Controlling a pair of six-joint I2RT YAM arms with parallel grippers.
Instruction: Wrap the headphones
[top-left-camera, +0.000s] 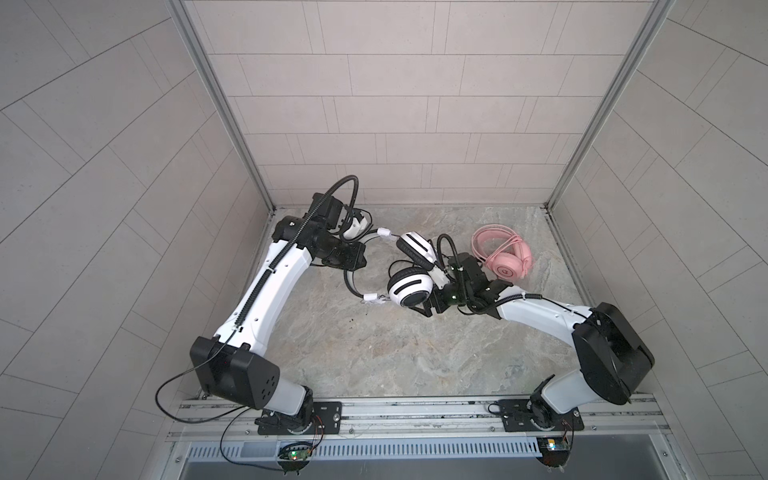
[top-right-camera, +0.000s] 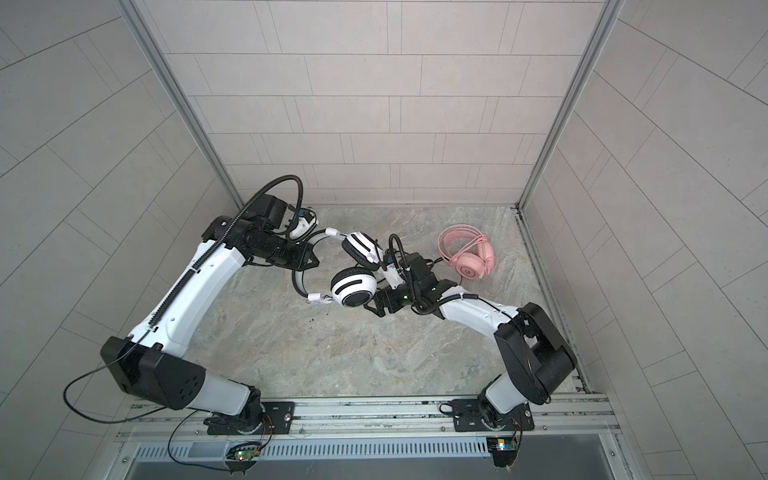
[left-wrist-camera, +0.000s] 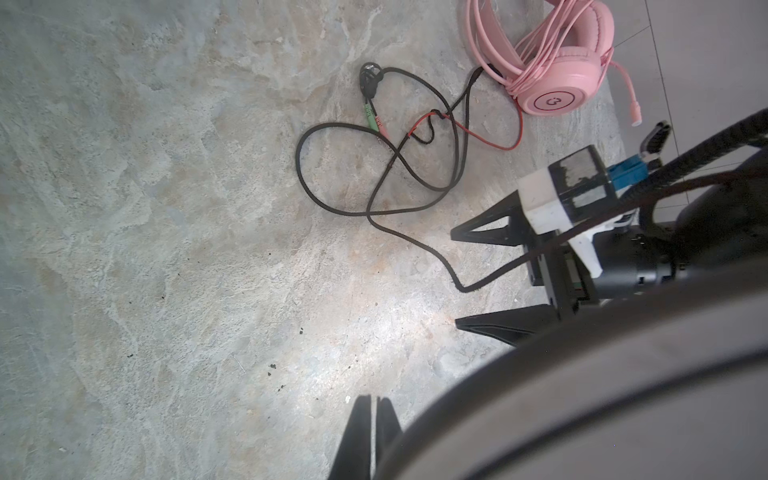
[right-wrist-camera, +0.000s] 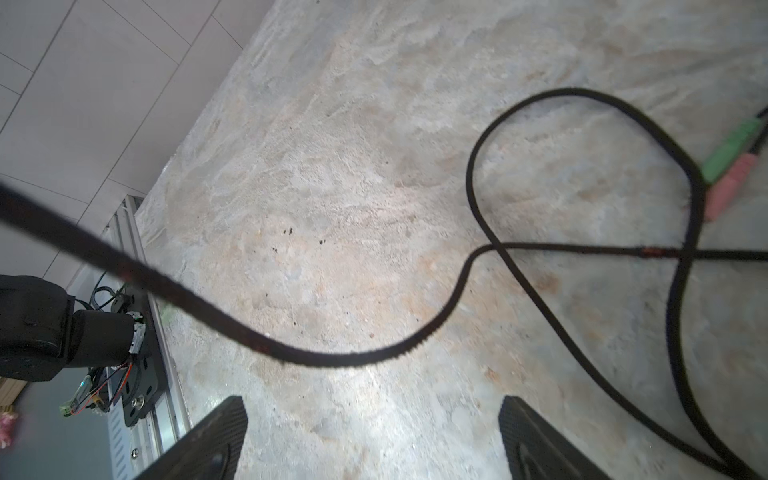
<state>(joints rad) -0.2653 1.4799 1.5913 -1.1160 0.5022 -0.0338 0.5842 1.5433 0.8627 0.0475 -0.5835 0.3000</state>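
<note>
The white-and-black headphones (top-left-camera: 409, 286) (top-right-camera: 353, 286) hang above the marble table in both top views, striped cups toward the middle. My left gripper (top-left-camera: 348, 261) (left-wrist-camera: 375, 401) is shut on their headband, which fills the left wrist view as a grey blurred arc (left-wrist-camera: 582, 374). Their thin black cable (left-wrist-camera: 332, 199) (right-wrist-camera: 415, 340) drops to the table and lies in loose loops, ending in green and pink plugs (left-wrist-camera: 374, 118) (right-wrist-camera: 731, 153). My right gripper (top-left-camera: 428, 299) (right-wrist-camera: 374, 405) stands open beside the lower cup, nothing between its fingers. The pink headphones (top-left-camera: 507, 266) (top-right-camera: 469, 266) (left-wrist-camera: 561, 83) lie at the back right, their cable wound on them.
Tiled walls close in the table on three sides. An aluminium rail (top-left-camera: 415, 411) with both arm bases runs along the front edge; the left arm's base (right-wrist-camera: 41, 324) shows in the right wrist view. A thin red wire (left-wrist-camera: 498, 145) lies by the pink headphones.
</note>
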